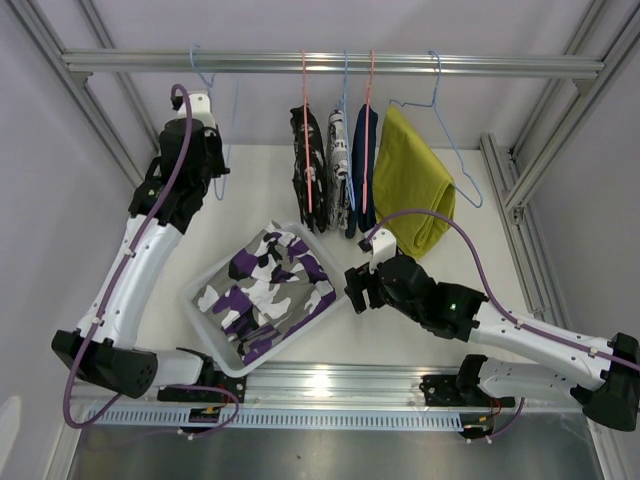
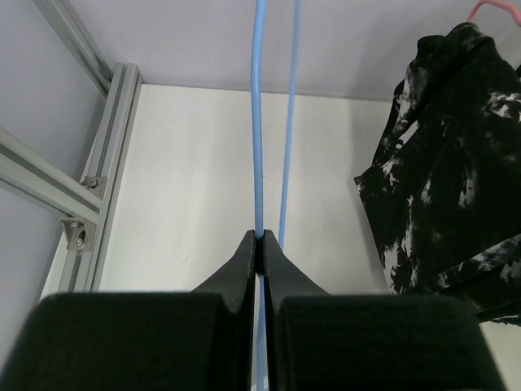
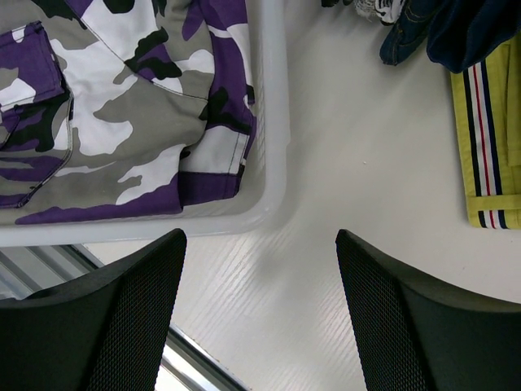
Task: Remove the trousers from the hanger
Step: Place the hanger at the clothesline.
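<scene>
From above, we see the left gripper [image 1: 215,170] raised beside a bare blue hanger [image 1: 228,120] at the left end of the rail [image 1: 330,64]; its jaws are hard to make out from here. The camouflage trousers [image 1: 265,288] lie folded in a white tray [image 1: 205,320] on the table [image 1: 255,190], off any hanger. Four pairs hang side by side from the rail: the black-and-white splotched trousers [image 1: 305,160], the white printed trousers [image 1: 337,140], the navy trousers [image 1: 365,150] and the mustard trousers [image 1: 415,180]. The right gripper [image 1: 358,290] sits low, just beside the tray's right corner.

In the left wrist view, the left gripper [image 2: 260,238] is closed on the thin wire of the blue hanger [image 2: 258,122]; the fingers [image 2: 240,269] meet with only the wire between them; the splotched trousers [image 2: 448,163] hang to the right.

In the right wrist view, the right gripper [image 3: 260,236] stands wide apart with nothing between its fingers [image 3: 122,309]; it hovers over bare table [image 3: 350,163]; the camouflage trousers [image 3: 122,122] lie inside the tray's rim [image 3: 273,122]; the striped waistband of the mustard trousers [image 3: 488,147] shows at the right edge, below the navy trousers [image 3: 472,32].
</scene>
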Available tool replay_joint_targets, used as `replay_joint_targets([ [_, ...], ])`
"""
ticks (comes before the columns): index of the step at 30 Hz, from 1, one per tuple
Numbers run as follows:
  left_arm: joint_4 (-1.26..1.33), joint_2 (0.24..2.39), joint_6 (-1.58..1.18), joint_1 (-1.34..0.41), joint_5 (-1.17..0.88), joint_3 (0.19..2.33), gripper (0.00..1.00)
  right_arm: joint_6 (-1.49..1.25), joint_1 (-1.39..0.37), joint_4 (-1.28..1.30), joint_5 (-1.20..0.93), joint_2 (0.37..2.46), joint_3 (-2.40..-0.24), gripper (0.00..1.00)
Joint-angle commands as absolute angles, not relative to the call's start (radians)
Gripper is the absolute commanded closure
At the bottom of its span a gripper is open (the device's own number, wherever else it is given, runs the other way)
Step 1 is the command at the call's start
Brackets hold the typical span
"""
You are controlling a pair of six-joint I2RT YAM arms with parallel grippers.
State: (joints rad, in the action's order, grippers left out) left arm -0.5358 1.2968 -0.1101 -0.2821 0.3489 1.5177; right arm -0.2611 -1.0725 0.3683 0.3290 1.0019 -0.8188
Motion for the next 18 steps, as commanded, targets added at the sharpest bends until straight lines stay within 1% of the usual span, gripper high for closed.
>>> replay_joint_targets([
  [1,-0.379,1.308,-0.084,-0.265,0.374,1.628,1.0,-0.267,-1.077,0.345,0.353,0.996,-0.818,0.21],
  [12,-0.436,1.287,-0.092,-0.259,0.385,1.594,0.99,-0.268,-1.075,0.345,0.345,0.991,-0.818,0.21],
  [14,-0.437,1.273,-0.094,-0.259,0.394,1.576,0.96,-0.268,-1.075,0.345,0.345,0.989,-0.818,0.21],
  [15,-0.434,1.27,-0.098,-0.261,0.397,1.563,0.91,-0.268,-1.075,0.344,0.344,0.989,-0.818,0.21],
  [18,-0.436,1.255,-0.106,-0.259,0.385,1.54,0.91,-0.268,-1.077,0.345,0.342,0.989,-0.818,0.21],
])
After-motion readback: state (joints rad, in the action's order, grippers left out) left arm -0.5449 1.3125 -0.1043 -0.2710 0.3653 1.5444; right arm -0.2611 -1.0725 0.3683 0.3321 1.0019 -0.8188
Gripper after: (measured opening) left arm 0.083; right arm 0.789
